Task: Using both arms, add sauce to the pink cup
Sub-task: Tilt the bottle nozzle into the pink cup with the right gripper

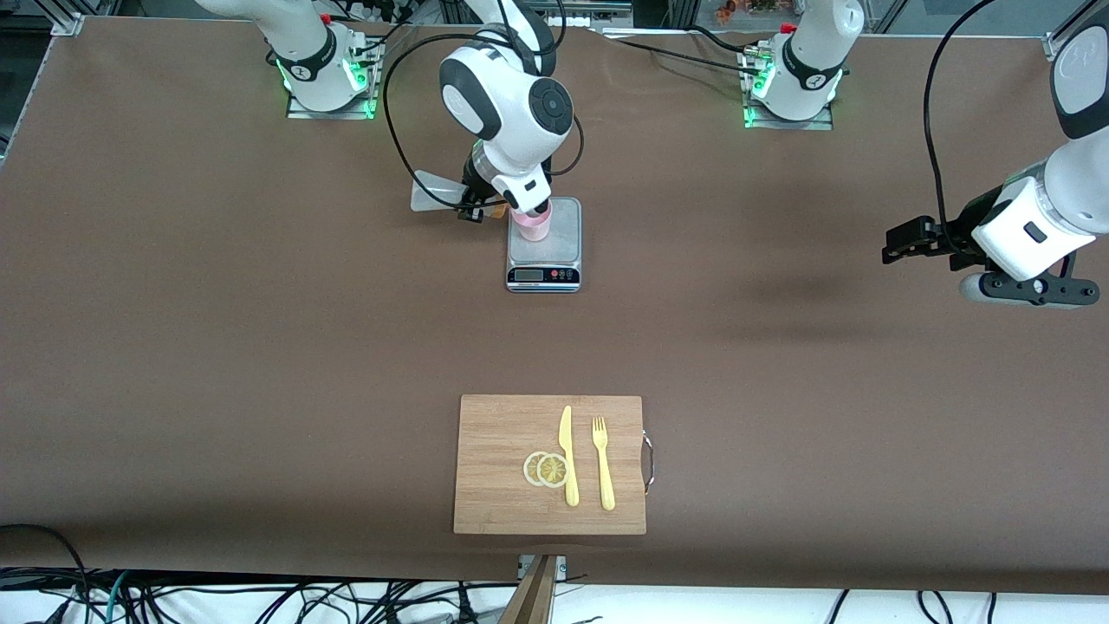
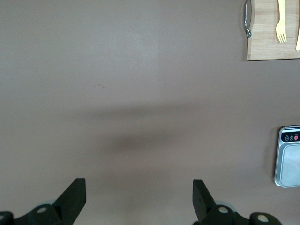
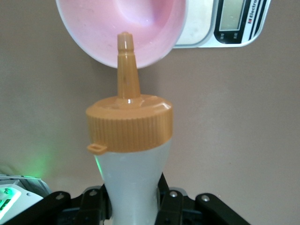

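Two grippers: right gripper (image 3: pixel 133 206) is clamping the sauce (image 3: pixel 129 154), a translucent whitish bottle with ribbed orange cap.
Nozzle: tapering, pointing over the pink cup (image 3: pixel 122 28).
Cup: smooth, standing on the steel scale (image 1: pixel 544 244).
Left gripper (image 2: pixel 138 201): waiting spread wide, over bare tabletop (image 2: pixel 117 93).

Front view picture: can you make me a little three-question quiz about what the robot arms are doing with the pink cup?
1. True or false: the small light-pink plastic cup stands on the grey kitchen scale.
2. What is the right gripper shut on?
A. a yellow plastic fork
B. the translucent whitish squeeze bottle with an orange nozzle cap
C. a lemon slice
3. Fill in: the left gripper hangs over bare table toward the left arm's end, and its fingers are ____.

Key: 1 true. 2 B; its nozzle points at the cup's mouth. 3 open; that arm waits.
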`<state>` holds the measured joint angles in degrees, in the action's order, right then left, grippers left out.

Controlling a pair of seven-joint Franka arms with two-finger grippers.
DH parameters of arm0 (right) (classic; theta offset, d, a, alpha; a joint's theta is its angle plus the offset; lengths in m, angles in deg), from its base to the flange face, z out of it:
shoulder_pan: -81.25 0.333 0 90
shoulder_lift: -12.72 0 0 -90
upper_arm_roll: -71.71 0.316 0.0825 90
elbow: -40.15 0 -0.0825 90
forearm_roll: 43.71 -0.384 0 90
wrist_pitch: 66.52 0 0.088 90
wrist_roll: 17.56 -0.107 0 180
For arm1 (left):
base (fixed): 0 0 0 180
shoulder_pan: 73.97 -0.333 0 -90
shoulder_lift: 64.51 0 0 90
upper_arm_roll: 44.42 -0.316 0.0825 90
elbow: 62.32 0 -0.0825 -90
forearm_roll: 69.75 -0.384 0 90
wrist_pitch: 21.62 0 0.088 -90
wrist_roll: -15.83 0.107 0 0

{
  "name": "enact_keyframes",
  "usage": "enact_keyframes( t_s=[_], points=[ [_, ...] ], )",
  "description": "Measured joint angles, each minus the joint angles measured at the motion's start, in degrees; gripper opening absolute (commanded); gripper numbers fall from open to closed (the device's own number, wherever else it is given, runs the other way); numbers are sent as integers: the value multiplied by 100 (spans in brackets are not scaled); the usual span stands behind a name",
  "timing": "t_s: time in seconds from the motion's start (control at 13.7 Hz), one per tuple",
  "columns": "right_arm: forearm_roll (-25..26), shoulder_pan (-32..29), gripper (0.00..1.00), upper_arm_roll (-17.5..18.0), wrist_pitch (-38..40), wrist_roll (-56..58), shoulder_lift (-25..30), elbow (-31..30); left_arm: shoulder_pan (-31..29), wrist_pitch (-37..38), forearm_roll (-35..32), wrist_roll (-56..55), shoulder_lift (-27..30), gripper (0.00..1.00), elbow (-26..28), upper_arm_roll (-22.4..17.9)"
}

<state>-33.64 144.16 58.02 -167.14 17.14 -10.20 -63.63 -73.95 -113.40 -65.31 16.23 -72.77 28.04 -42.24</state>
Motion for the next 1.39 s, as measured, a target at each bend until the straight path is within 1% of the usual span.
enact_keyframes(
  t_s=[0.29,1.17,1.32,1.39],
  points=[
    [151,171,25,1,106,-322,0,0,0,0,0,0,0,100,0,0],
    [165,189,25,-5,119,-343,0,7,0,0,0,0,0,100,0,0],
    [166,189,24,-5,119,-344,1,11,0,0,0,0,0,100,0,0],
    [166,189,21,-5,119,-344,1,11,0,0,0,0,0,100,0,0]
  ],
)
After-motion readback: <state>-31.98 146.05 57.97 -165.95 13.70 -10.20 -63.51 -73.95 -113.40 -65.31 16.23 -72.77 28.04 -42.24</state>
